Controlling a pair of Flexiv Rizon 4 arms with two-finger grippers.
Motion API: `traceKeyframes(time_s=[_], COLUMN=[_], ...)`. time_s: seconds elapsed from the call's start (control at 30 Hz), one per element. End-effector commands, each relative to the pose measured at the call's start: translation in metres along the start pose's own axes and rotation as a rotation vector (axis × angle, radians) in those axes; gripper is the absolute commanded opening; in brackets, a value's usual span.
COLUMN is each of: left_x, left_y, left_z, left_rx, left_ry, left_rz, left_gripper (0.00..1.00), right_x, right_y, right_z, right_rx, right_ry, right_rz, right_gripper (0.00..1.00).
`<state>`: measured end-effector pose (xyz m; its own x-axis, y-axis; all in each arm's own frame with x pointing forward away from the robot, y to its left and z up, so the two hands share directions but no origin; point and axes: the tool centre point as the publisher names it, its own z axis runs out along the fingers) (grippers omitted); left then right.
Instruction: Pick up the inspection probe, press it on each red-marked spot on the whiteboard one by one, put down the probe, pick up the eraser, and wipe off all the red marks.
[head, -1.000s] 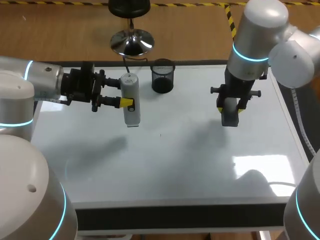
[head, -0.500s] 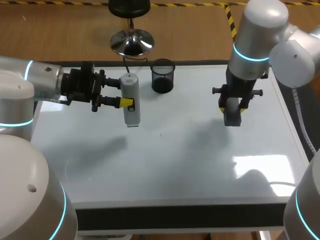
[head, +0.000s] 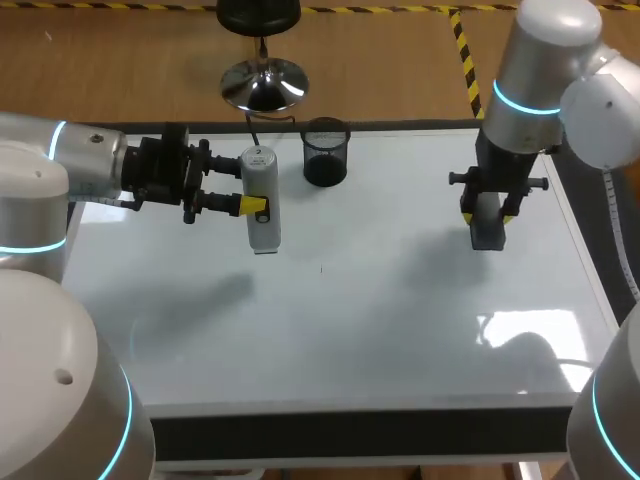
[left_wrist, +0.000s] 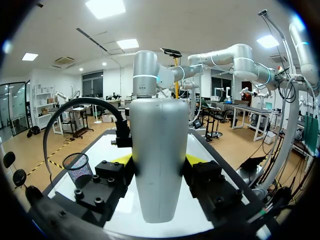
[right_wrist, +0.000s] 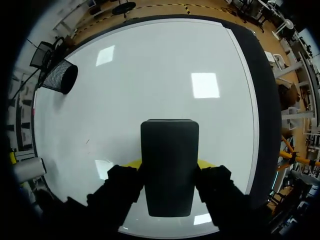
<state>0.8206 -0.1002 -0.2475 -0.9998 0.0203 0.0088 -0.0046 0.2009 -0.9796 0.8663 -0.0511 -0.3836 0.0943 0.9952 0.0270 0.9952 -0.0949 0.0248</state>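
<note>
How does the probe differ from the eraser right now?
The probe is pale grey and rounded; the eraser is dark and blocky. The probe is gripped from the side by the left gripper, the eraser from above by the right gripper. Both are clamped over the whiteboard.

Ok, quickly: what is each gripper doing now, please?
Left gripper: jaws shut on the pale grey rounded probe.
Right gripper: jaws shut on the dark grey block eraser.
</note>
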Motion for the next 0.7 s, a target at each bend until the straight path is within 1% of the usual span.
traceKeyframes(time_s=[0.03,0.2,0.37,0.6,0.7], left_x=[0.001,0.001,0.001,0.001,0.001], left_y=[-0.001,-0.001,-0.001,-0.001,-0.001], left_z=[0.001,0.001,0.001,0.001,0.001], left_rx=[0.001,0.001,0.001,0.001,0.001], left_ry=[-0.004,-0.004,-0.004,-0.004,-0.004], left_rz=[0.002,0.002,0.002,0.002,0.002], left_gripper=[0.0,0.0,0.0,0.0,0.0], right_x=[-0.014,-0.027,-0.037,-0.045,-0.047], right_y=[0.003,0.004,0.003,0.002,0.0], right_z=[0.001,-0.001,0.004,0.013,0.016], right_rx=[0.0,-0.019,-0.012,0.002,-0.007], right_ry=[0.018,0.033,0.024,0.023,0.026], right_rz=[0.003,-0.012,-0.046,-0.064,-0.071], right_gripper=[0.0,0.0,0.0,0.0,0.0])
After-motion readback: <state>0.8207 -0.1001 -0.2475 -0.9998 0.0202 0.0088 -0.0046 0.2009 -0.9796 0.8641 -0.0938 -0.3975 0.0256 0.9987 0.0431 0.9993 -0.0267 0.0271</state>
